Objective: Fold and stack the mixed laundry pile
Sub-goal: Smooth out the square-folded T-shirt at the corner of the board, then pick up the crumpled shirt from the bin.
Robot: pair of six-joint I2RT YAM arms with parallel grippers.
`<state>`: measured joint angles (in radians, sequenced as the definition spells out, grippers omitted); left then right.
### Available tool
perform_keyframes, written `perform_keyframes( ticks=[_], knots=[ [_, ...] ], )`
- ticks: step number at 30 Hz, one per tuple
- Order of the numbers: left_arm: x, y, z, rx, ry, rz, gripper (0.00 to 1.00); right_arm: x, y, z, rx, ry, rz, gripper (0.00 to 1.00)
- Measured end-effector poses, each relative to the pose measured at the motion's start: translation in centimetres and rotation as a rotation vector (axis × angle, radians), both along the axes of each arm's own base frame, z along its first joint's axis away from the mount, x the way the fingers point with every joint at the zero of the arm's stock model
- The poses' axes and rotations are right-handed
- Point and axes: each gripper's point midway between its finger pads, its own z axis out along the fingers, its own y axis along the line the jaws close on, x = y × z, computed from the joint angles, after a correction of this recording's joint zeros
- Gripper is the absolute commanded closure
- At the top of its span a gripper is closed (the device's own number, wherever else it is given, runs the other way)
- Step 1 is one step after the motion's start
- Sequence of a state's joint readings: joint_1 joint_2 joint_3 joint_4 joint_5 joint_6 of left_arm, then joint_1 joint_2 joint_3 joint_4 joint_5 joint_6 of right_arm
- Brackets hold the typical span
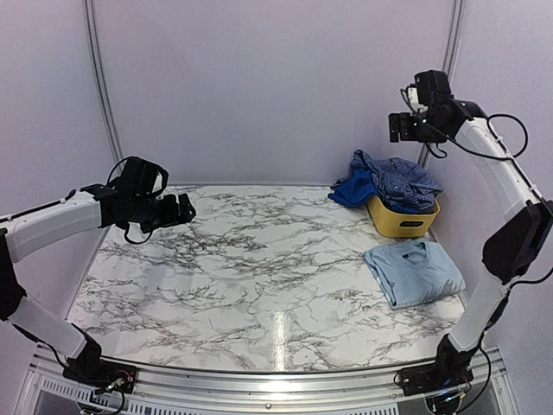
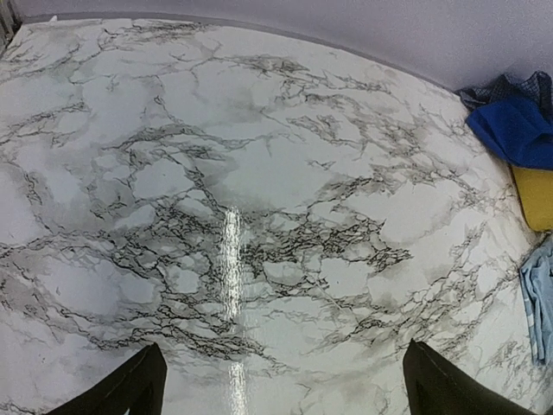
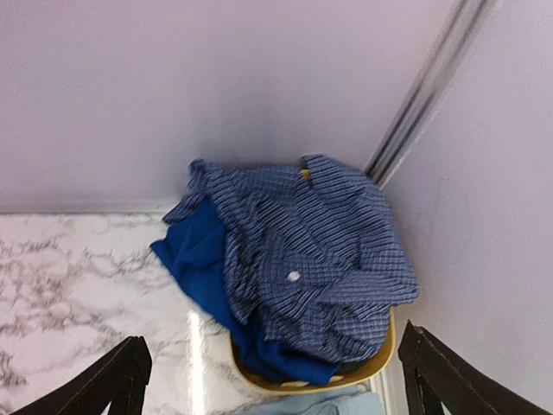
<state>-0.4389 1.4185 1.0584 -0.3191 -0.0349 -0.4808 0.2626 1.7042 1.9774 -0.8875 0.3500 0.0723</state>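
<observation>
The laundry pile fills a yellow basket [image 1: 404,225] at the back right: a navy-and-white checked shirt [image 1: 399,179] [image 3: 320,251] lies on top, and a royal-blue piece [image 1: 352,189] [image 3: 194,251] spills over the basket's left rim. In front of the basket, a pale sky-blue T-shirt [image 1: 413,271] lies folded flat on the table. My right gripper [image 1: 402,128] [image 3: 272,346] hangs high above the basket, open and empty. Over the table's left side my left gripper [image 1: 177,210] [image 2: 283,363] hovers open, holding nothing.
The marble-patterned table [image 1: 242,259] is walled by lilac panels at the back and sides. The basket [image 3: 363,367] sits in the back-right corner beside a metal corner post [image 3: 423,95]. In the left wrist view, the blue piece [image 2: 518,130] and T-shirt edge [image 2: 540,294] show far right.
</observation>
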Motion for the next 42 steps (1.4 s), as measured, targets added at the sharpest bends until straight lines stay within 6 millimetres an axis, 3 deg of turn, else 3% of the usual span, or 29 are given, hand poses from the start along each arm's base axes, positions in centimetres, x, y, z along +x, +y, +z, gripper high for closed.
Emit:
perform_keyframes(
  ticks=[1, 3, 5, 7, 9, 13, 15, 17, 20, 22, 28, 31, 35, 37, 40, 42],
  knots=[
    [0.1, 0.0, 0.5, -0.002, -0.012, 0.005, 0.01, 1.1, -1.4, 1.3, 0.012, -0.033, -0.027, 0.01],
    [0.4, 0.1, 1.2, -0.004, -0.029, 0.017, 0.01, 3.2, -4.4, 1.8, 0.022, -0.059, -0.082, 0.03],
    [0.7, 0.2, 1.7, -0.004, -0.041, 0.027, 0.01, 5.4, -7.7, -0.3, 0.020, -0.024, -0.137, 0.05],
    [1.0, 0.4, 2.1, -0.001, -0.053, 0.040, 0.01, 7.0, -10.2, -4.1, 0.018, 0.054, -0.181, 0.06],
    [1.2, 0.6, 2.5, 0.002, -0.062, 0.055, 0.01, 8.2, -12.9, -9.1, 0.020, 0.159, -0.225, 0.07],
    [1.4, 1.0, 2.7, 0.003, -0.068, 0.087, 0.01, 8.5, -15.8, -18.0, 0.037, 0.340, -0.271, 0.16],
    [1.4, 1.2, 2.6, 0.007, -0.066, 0.102, 0.01, 8.5, -16.6, -21.1, 0.045, 0.402, -0.280, 0.28],
    [1.5, 1.3, 2.4, 0.011, -0.058, 0.117, 0.01, 8.7, -16.8, -22.8, 0.043, 0.430, -0.285, 0.51],
    [1.8, 1.5, 2.0, 0.021, -0.045, 0.134, 0.01, 9.5, -17.3, -22.8, 0.034, 0.421, -0.296, 0.95],
    [2.0, 1.6, 2.0, 0.026, -0.045, 0.148, 0.01, 9.9, -17.7, -22.0, 0.039, 0.403, -0.305, 1.00],
    [2.6, 2.4, 2.9, 0.043, -0.077, 0.195, 0.01, 10.9, -16.2, -18.0, 0.112, 0.309, -0.248, 1.00],
    [2.8, 2.7, 3.2, 0.050, -0.091, 0.210, 0.01, 11.0, -15.0, -13.3, 0.141, 0.202, -0.204, 1.00],
    [2.9, 2.6, 3.3, 0.048, -0.094, 0.209, 0.01, 9.8, -12.9, -1.4, 0.199, -0.084, -0.111, 1.00],
    [2.9, 2.5, 3.3, 0.043, -0.091, 0.201, 0.01, 7.9, -11.5, 6.0, 0.231, -0.267, -0.049, 1.00],
    [2.8, 2.2, 3.2, 0.034, -0.087, 0.191, 0.01, 4.5, -8.9, 15.3, 0.290, -0.505, 0.063, 1.00],
    [2.8, 2.2, 3.2, 0.032, -0.086, 0.189, 0.01, 2.5, -6.5, 20.0, 0.336, -0.628, 0.159, 1.00]
  ],
)
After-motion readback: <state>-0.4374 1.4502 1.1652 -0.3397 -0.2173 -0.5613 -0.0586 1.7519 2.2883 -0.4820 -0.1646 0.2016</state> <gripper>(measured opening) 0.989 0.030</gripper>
